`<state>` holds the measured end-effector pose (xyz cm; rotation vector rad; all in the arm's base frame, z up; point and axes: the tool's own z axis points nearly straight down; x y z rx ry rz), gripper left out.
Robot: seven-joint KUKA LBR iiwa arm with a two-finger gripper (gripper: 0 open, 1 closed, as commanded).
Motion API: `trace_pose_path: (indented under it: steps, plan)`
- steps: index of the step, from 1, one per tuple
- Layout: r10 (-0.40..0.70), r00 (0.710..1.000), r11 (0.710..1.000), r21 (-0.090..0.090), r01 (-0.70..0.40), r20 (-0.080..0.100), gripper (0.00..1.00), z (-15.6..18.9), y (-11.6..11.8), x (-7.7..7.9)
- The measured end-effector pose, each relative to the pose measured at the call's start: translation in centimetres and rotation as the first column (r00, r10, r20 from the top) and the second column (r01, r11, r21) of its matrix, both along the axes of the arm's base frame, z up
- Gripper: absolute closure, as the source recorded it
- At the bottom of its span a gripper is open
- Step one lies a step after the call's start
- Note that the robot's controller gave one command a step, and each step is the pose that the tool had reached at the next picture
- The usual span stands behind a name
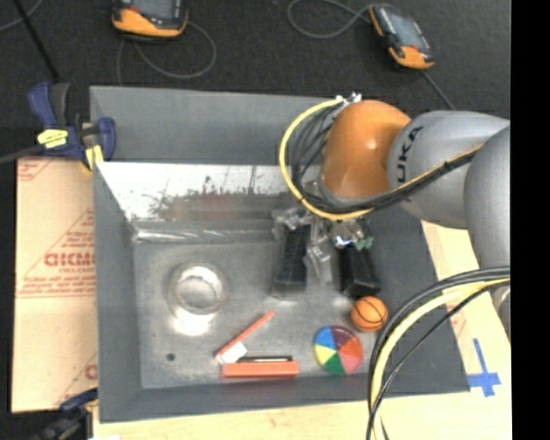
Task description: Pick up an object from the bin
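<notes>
Orange wrist cover (pixel 361 159), centre-right; hand (pixel 325 284) beneath, fingers spread, empty. We advise centring over the small orange ball (pixel 369 313) before closing.

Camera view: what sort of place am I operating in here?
Probably a robotics lab's bin-picking test cell: a KUKA-marked arm reaches into a grey metal bin holding loose toys such as a small orange ball and a multicoloured ball, and cabled orange-and-black handheld devices lie on the dark surface beyond.

A small ball (pixel 369 313) lies just front-right of the tool (pixel 325 263), a larger ball (pixel 338 351) farther front; pen (pixel 246 336), bar (pixel 260 369) and dish (pixel 198 289) lie leftward.
</notes>
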<state>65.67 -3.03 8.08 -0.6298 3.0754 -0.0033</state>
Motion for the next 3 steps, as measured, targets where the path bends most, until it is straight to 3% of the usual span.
trace_pose_path:
  steps: [1, 2, 3]
  plan:
    - [0.579, 0.816, 0.816, 0.0, -0.579, 0.01, 1.0, -0.2, 1.1, 0.1]
    - [0.575, 0.818, 0.818, 0.001, -0.575, 0.011, 1.0, -0.2, 1.1, 0.1]
    - [0.574, 0.819, 0.819, 0.0, -0.574, 0.001, 1.0, 5.7, 1.1, 0.2]
